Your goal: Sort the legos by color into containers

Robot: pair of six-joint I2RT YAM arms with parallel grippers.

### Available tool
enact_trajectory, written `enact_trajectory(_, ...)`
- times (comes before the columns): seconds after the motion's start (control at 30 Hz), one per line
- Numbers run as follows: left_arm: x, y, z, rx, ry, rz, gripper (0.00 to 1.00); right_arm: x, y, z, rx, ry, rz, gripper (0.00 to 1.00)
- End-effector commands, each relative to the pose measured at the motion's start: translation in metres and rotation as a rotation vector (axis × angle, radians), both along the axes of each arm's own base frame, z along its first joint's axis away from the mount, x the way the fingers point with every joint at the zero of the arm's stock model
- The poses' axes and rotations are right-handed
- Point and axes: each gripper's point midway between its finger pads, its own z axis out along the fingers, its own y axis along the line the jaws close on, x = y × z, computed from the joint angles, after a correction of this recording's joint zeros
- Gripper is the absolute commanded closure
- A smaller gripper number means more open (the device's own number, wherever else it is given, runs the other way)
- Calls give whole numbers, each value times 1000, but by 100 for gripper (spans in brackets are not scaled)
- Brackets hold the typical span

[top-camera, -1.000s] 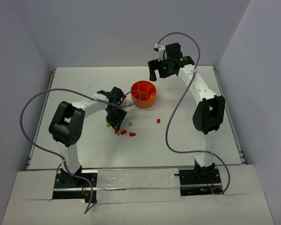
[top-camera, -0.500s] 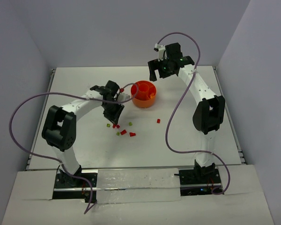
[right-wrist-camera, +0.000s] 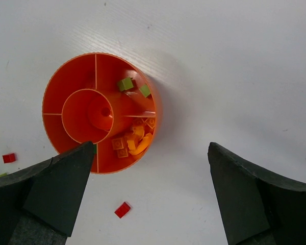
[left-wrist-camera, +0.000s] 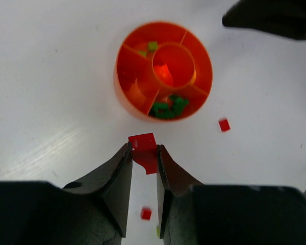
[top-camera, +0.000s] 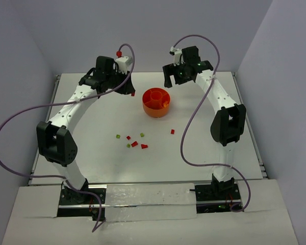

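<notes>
The round orange bowl (top-camera: pixel 155 111) with inner dividers stands at the middle back of the table. My left gripper (top-camera: pixel 131 92) is raised just left of it and shut on a red lego (left-wrist-camera: pixel 144 148). In the left wrist view the bowl (left-wrist-camera: pixel 120 84) holds dark green legos (left-wrist-camera: pixel 168 107), light green ones (left-wrist-camera: pixel 150 47), orange ones and a red piece in the central cup (left-wrist-camera: pixel 164 74). My right gripper (top-camera: pixel 169 80) hovers above the bowl's back right, wide open and empty. In its wrist view the bowl (right-wrist-camera: pixel 154 115) shows orange legos (right-wrist-camera: pixel 130 143).
Several loose red and green legos (top-camera: pixel 134 144) lie in front of the bowl at the table's middle. One red lego (top-camera: pixel 172 131) lies apart to the right, also in the right wrist view (right-wrist-camera: pixel 122 210). Grey walls enclose the table.
My left gripper has lifted from the loose pile and swung back and up toward the bowl's left side, carrying the red lego. The right arm has not moved.
</notes>
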Motion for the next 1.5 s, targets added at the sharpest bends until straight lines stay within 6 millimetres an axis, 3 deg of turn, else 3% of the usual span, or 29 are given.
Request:
enact_trajectory(0.0, 38, -26, 32, -149, -115, -2, 78, 1, -11, 47, 11, -100, -19, 0)
enact_trajectory(0.1, 58, -36, 21, -170, -114, -1, 77, 1, -16, 44, 3, -93, -25, 0)
enact_trajectory(0.2, 71, -43, 22, -187, -129, -8, 77, -1, -20, 43, -7, -88, -24, 0)
enact_trajectory(0.4, 85, -53, 8, -200, -104, -23, 77, 2, -29, 38, -16, -70, -34, 0)
enact_trajectory(1.0, 74, -74, -48, -174, 24, -81, 72, 4, -32, 26, -22, -36, -22, 0)
enact_trajectory(1.17, 77, -77, -55, -164, 36, -80, 68, 0, -30, 25, -18, -31, 1, 0)
enact_trajectory(1.3, 80, -76, -59, -149, 49, -70, 57, -5, -28, 28, -15, -42, 28, 0)
enact_trajectory(1.47, 85, -71, -48, -135, 16, -73, 49, -10, -24, 34, -12, -75, 67, 0)
